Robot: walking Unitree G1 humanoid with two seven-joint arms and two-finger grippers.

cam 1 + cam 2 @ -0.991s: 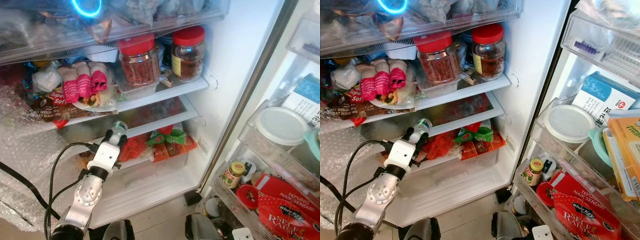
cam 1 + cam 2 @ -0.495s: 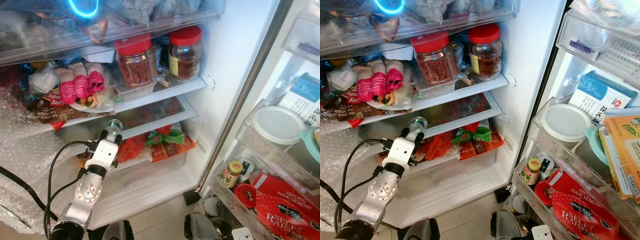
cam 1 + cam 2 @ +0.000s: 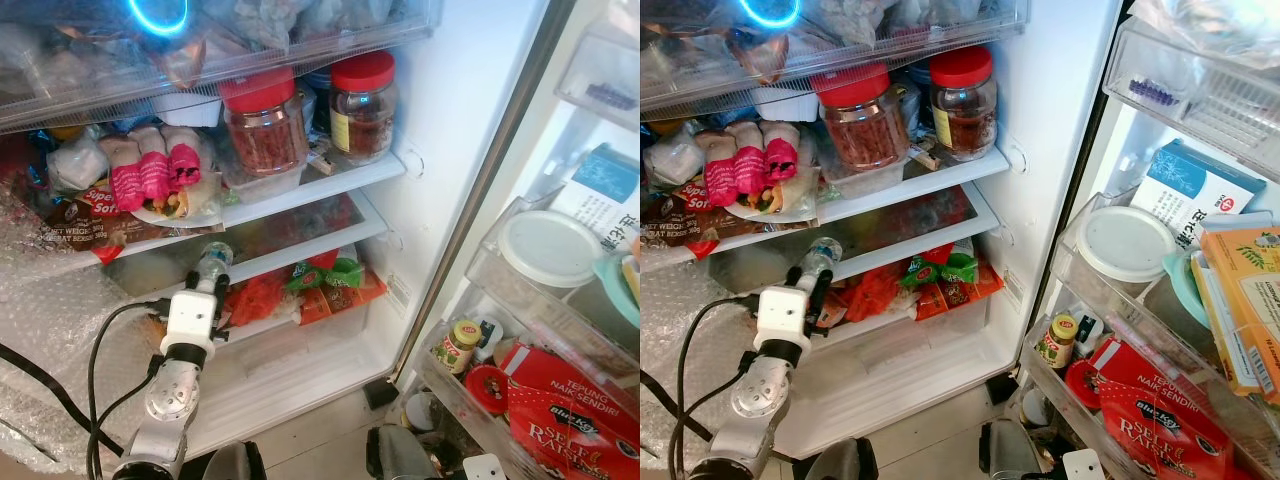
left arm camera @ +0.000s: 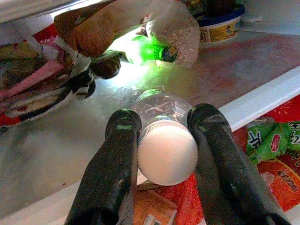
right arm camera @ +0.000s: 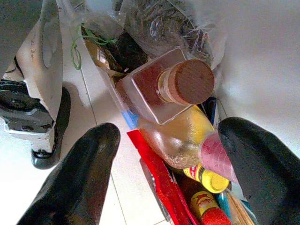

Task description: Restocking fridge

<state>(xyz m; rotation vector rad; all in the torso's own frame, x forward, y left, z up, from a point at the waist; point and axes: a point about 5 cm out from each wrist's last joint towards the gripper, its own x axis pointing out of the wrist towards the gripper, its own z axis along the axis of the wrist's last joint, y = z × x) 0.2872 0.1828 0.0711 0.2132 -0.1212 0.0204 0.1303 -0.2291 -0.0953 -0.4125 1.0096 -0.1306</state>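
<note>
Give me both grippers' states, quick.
Left gripper: shut on the clear plastic bottle, at the fridge shelf.
Right gripper: open, holding nothing.

Clear bottle (image 4: 161, 110), white cap (image 4: 167, 153); red-lidded jars (image 3: 262, 122); green packets (image 3: 322, 274).

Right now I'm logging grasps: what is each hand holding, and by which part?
The left hand grips a clear plastic bottle by its neck, just below the white cap. The right hand is open, holding nothing.
</note>
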